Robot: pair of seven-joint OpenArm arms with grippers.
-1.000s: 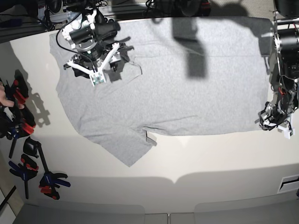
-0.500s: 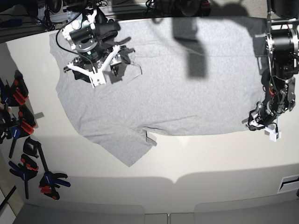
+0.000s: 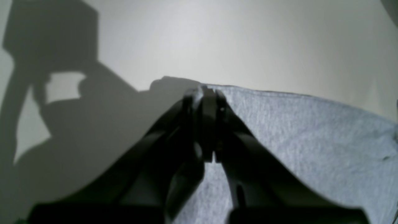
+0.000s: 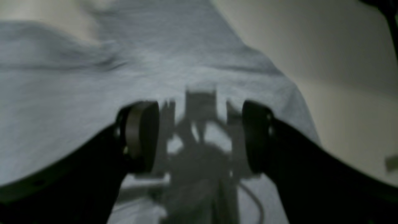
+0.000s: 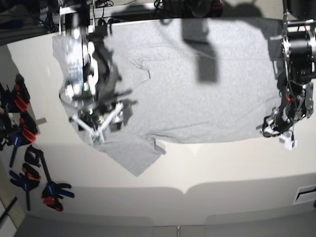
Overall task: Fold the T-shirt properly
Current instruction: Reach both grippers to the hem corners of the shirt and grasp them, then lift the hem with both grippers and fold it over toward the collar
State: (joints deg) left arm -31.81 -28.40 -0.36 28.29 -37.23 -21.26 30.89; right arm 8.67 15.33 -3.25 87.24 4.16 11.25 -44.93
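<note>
Pinching T-shirt [image 3: 295, 130] hem corner, left pincer [image 3: 203, 93]; right pincer [image 4: 199, 133] agape.

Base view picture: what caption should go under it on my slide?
Light heather-grey cotton T-shirt spread on a white table; right gripper open over a sleeve, left gripper at the hem corner.

Left gripper [image 3: 203, 93] jaws closed; right gripper [image 4: 199, 137] jaws apart.

Shirt spread across the table, an arm at each end

The T-shirt [image 5: 187, 84] lies flat on the table [image 5: 222, 168]. The right gripper [image 5: 97, 129] hangs over its left sleeve side, the left gripper [image 5: 276, 132] at its right lower corner; clamps [image 5: 27, 148] lie left of it.
</note>
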